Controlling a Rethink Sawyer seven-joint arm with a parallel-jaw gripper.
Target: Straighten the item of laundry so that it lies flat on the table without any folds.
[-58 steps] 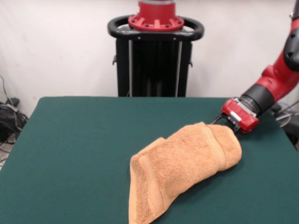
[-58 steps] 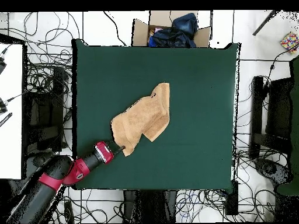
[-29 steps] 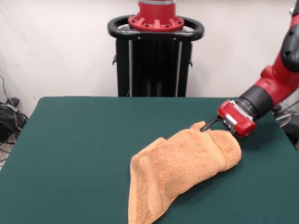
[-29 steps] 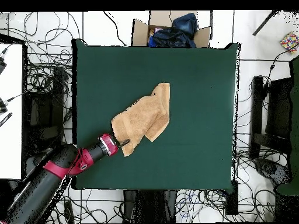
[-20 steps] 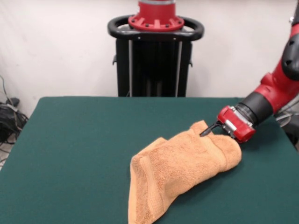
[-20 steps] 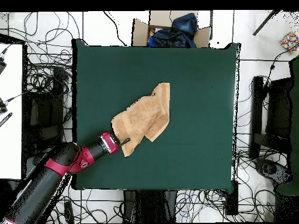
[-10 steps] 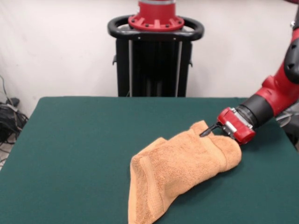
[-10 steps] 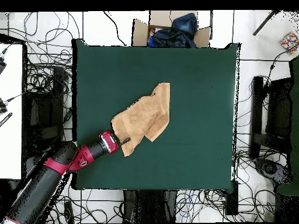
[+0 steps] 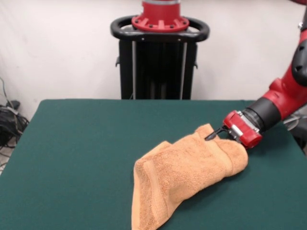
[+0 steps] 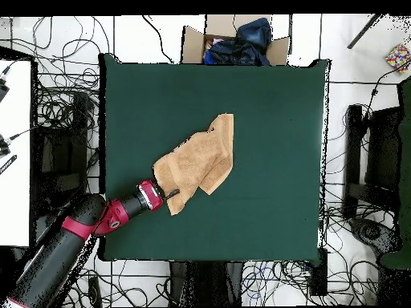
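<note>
At the towel's (image 9: pixel 187 167) far corner, the gripper (image 9: pixel 214 133) is at a raised fold.

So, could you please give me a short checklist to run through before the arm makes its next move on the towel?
1. Gripper is at the towel: ok, its tips meet the raised corner nearest the arm.
2. Grasp is secure: cannot tell, the pictures do not show whether the tips are closed on the cloth.
3. Towel lies flat: not ok, it is bunched and folded over itself, a long crumpled shape.
4. Room to spread: ok, bare green table surrounds the towel on every side.
5. Towel is fully on the table: ok in the overhead view; the front view cuts off its near end.
</note>
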